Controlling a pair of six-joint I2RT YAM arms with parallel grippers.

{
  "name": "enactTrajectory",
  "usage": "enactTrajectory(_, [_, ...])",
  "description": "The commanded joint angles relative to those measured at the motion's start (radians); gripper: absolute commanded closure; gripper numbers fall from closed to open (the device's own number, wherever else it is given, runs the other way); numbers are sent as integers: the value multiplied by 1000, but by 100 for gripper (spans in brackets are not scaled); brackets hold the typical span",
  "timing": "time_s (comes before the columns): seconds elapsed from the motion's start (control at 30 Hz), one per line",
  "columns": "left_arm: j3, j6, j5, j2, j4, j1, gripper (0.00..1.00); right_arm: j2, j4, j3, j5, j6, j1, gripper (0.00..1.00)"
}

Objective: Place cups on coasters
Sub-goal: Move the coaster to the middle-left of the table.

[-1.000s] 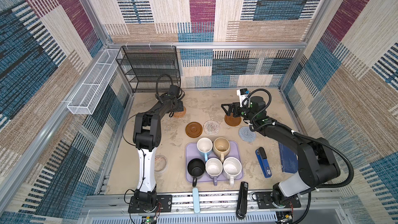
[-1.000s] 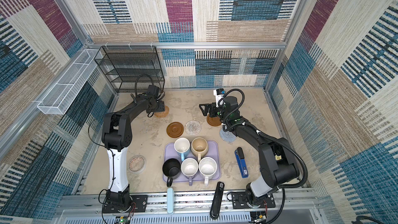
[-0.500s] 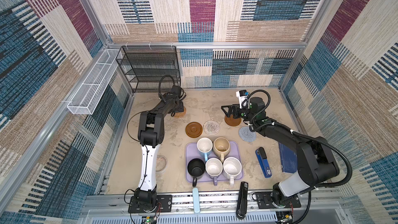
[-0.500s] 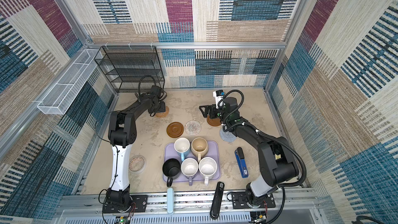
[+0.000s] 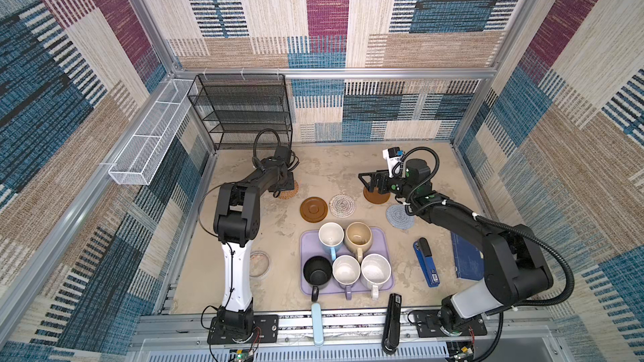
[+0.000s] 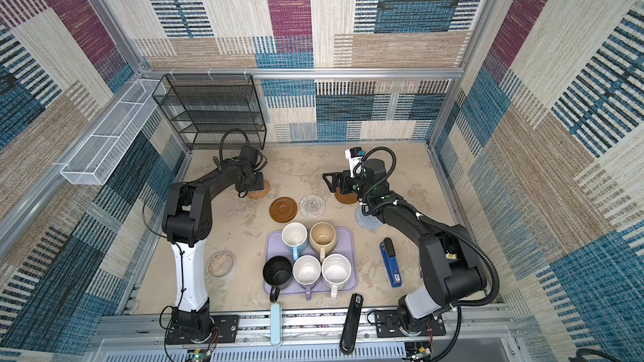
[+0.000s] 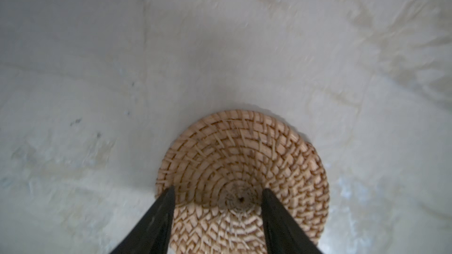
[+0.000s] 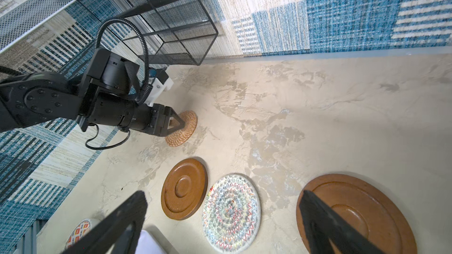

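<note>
Five cups stand on the lavender tray (image 5: 306, 242): light blue (image 5: 331, 235), beige (image 5: 358, 235), black (image 5: 317, 271), lavender (image 5: 346, 269) and speckled white (image 5: 375, 269). Behind them lie the coasters: rattan (image 5: 291, 191), brown wooden (image 5: 314, 208), whitish crocheted (image 5: 342, 204), a second wooden one (image 5: 376, 196) and blue-grey (image 5: 400, 216). My left gripper (image 7: 219, 191) is low over the rattan coaster (image 7: 242, 167), jaws partly open, tips on its weave. My right gripper (image 8: 222, 195) hangs wide open and empty above the second wooden coaster (image 8: 362, 211).
A black wire rack (image 5: 244, 109) stands at the back left, with a white mesh basket (image 5: 150, 141) on the left wall. A pinkish dish (image 5: 259, 262) lies by the left arm's base. A blue stapler (image 5: 426, 262) and a dark blue book (image 5: 467, 259) lie right of the tray.
My left arm's elbow has shifted slightly left while its gripper stays over the rattan coaster. The right arm has barely moved. The cups and other coasters lie as before, but the rattan one has slid a little toward the front.
</note>
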State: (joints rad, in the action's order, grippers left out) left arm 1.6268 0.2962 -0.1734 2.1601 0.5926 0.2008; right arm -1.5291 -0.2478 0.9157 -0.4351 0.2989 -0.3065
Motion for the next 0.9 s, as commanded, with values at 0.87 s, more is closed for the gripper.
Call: enactTrajectory(0.87, [-238, 10, 76, -231, 53, -11, 41, 48, -39, -6, -101, 53, -15, 0])
